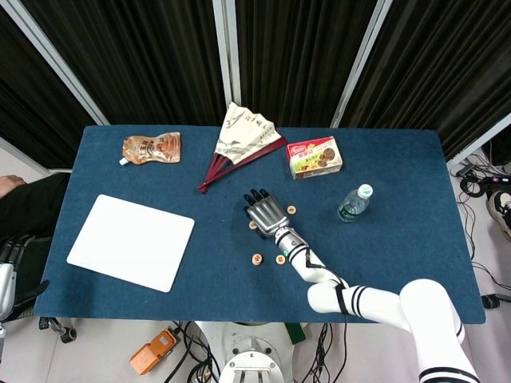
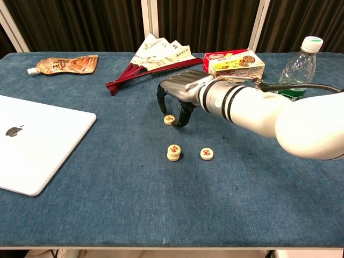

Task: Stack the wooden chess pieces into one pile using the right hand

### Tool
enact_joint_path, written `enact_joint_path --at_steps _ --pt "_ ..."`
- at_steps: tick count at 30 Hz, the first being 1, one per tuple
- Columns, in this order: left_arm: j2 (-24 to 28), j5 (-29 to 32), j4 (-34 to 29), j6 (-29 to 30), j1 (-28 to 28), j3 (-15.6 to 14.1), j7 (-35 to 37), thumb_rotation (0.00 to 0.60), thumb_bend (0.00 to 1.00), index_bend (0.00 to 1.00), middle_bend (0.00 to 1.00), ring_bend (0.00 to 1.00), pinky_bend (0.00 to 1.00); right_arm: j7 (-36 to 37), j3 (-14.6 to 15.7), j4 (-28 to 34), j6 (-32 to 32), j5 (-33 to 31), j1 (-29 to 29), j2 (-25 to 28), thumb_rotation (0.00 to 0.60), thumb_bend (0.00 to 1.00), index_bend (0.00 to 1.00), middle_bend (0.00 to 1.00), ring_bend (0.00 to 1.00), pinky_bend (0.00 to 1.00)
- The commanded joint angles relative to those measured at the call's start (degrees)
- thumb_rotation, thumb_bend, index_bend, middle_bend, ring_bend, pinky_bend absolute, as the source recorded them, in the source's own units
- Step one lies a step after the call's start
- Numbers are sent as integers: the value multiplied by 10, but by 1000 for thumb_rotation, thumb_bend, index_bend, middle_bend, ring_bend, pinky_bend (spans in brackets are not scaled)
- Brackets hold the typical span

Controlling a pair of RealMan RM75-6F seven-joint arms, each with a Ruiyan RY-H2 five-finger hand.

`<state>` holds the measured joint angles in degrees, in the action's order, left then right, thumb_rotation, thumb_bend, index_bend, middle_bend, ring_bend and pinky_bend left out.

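Wooden chess pieces with red characters lie on the blue table [image 2: 107, 215]. A small pile [image 2: 173, 152] [image 1: 257, 258] stands next to a single piece [image 2: 207, 153] [image 1: 280, 258]. Another piece [image 2: 170, 119] [image 1: 252, 225] lies farther back, and a further one [image 1: 291, 210] shows only in the head view. My right hand [image 2: 180, 92] [image 1: 265, 213] hovers over the farther piece with its fingers curled down around it; I see no firm grip. My left hand [image 1: 6, 275] is a sliver at the left edge, off the table.
A white laptop [image 2: 27, 142] lies at the left. A folding fan [image 2: 153, 59], a snack pouch [image 2: 64, 64] and a biscuit box [image 2: 234, 66] sit along the back. A water bottle [image 2: 298, 67] stands at the back right.
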<state>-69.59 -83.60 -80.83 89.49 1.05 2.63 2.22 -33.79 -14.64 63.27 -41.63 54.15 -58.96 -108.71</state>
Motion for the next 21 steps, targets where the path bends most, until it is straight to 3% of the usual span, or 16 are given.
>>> enact_joint_path --at_steps 1,14,21 --pt "0 -1 0 1 0 0 -1 600 0 179 159 124 0 4 2 1 -1 -1 0 2 600 442 509 176 137 175" --pt "3 -1 -4 6 5 -1 -4 600 0 178 159 124 0 22 9 -1 3 -3 -9 4 600 445 564 176 145 176" --pt "4 0 -2 9 8 0 1 600 0 179 159 124 0 51 21 97 -38 50 18 72 600 450 576 178 151 176"
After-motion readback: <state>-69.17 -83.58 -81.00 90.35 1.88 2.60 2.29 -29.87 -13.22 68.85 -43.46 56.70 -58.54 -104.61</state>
